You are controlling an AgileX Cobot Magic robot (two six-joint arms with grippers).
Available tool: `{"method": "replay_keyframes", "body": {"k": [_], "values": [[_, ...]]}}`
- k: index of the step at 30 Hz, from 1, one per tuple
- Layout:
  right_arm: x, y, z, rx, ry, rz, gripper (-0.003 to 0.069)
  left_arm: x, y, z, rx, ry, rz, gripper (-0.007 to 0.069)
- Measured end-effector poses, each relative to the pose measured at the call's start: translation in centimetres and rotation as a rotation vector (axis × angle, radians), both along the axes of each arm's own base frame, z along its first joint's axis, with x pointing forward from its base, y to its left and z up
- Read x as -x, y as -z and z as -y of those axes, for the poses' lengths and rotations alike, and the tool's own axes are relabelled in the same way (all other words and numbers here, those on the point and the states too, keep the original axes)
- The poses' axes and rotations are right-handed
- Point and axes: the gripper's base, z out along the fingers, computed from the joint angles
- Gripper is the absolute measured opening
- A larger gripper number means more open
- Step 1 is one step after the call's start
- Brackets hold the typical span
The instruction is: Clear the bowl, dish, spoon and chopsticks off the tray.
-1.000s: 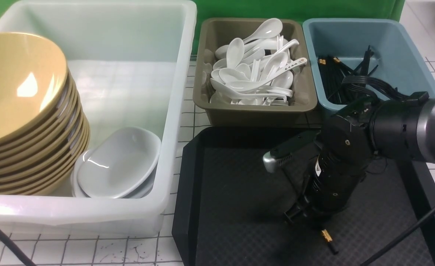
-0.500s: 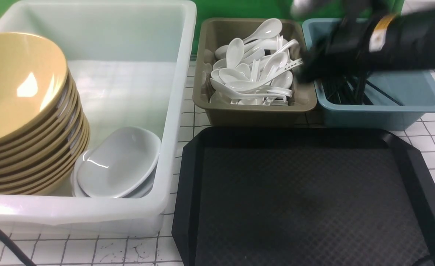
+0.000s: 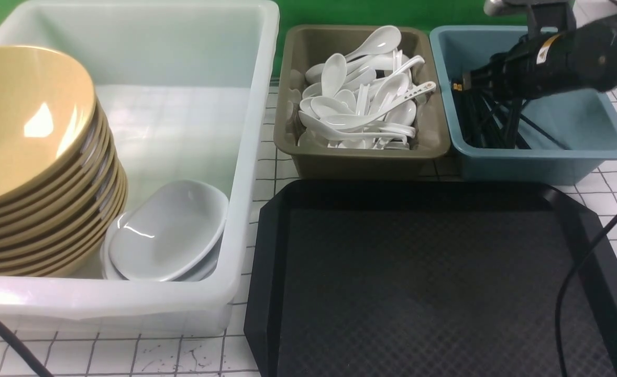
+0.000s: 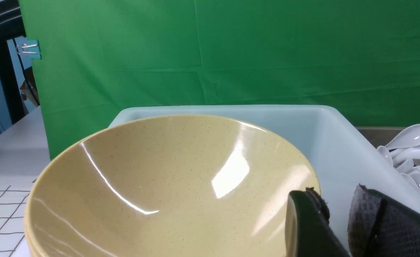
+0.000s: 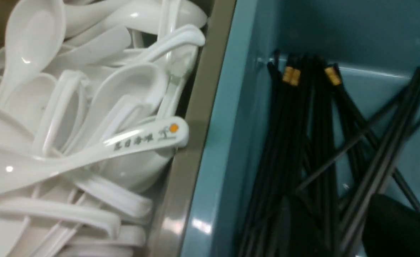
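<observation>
The black tray (image 3: 429, 283) has nothing on it. The yellow bowl (image 3: 20, 120) tops a stack in the white tub and fills the left wrist view (image 4: 160, 185). The white dish (image 3: 167, 230) leans beside that stack. The marked spoon (image 3: 413, 93) lies on the spoon pile in the olive bin, also in the right wrist view (image 5: 146, 139). Black chopsticks (image 5: 302, 135) lie in the blue bin; I cannot single out the pair. My right gripper (image 3: 468, 84) hangs over them, jaws apart (image 5: 334, 200). My left gripper (image 4: 333, 192) is empty, jaws slightly apart, by the bowl's rim.
The white tub (image 3: 256, 157) stands left of the tray. The olive bin (image 3: 287, 104) and the blue bin (image 3: 575, 152) stand behind it. A green backdrop closes the far side. A cable (image 3: 581, 272) droops over the tray's right part.
One second ago my right gripper was low on the tray over a gold-banded chopstick. It has lifted and swung back over the blue bin. No chopstick lies on the tray now.
</observation>
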Motion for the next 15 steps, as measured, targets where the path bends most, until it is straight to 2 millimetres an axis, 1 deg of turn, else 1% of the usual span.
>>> {"method": "replay_keyframes", "body": {"k": [1,2,3,4,5,6,7,8,9,10,11,12,13,15], "values": [[0.4,-0.5,0.1,0.015,-0.004,-0.012,0.0309,0.0,0.0,0.0,0.000,0.000,0.000,0.0139],[1.2,-1.7,0.3,0.040,-0.018,-0.013,0.0302,0.0,0.0,0.0,0.000,0.000,0.000,0.0139],[2.6,-3.8,0.5,0.076,-0.048,0.009,0.0274,0.0,0.0,0.0,0.000,0.000,0.000,0.0139],[3.9,-5.4,0.5,0.098,-0.069,0.034,0.0239,0.0,0.0,0.0,0.000,0.000,0.000,0.0139],[4.0,-5.4,0.5,0.098,-0.071,0.032,0.0232,0.0,0.0,0.0,0.000,0.000,0.000,0.0139],[6.6,-8.0,0.4,0.112,-0.100,0.092,0.0162,0.0,0.0,0.0,0.000,0.000,0.000,0.0139],[8.0,-9.1,0.4,0.115,-0.112,0.123,0.0134,0.0,0.0,0.0,0.000,0.000,0.000,0.0139],[9.8,-10.2,0.3,0.111,-0.127,0.162,0.0091,0.0,0.0,0.0,0.000,0.000,0.000,0.0139],[10.9,-10.7,0.3,0.108,-0.136,0.182,0.0071,0.0,0.0,0.0,0.000,0.000,0.000,0.0139],[13.4,-11.3,0.1,0.098,-0.160,0.229,0.0043,0.0,0.0,0.0,0.000,0.000,0.000,0.0139],[15.1,-11.3,0.1,0.092,-0.175,0.254,0.0037,0.0,0.0,0.0,0.000,0.000,0.000,0.0139],[15.4,-11.2,0.2,0.092,-0.177,0.259,0.0036,0.0,0.0,0.0,0.000,0.000,-0.001,0.0139],[17.8,-10.3,0.3,0.083,-0.199,0.292,0.0036,0.0,0.0,0.0,0.000,0.000,-0.001,0.0139],[19.7,-9.0,0.7,0.078,-0.211,0.311,0.0036,0.0,0.0,0.0,0.000,0.000,-0.002,0.0139]]}}
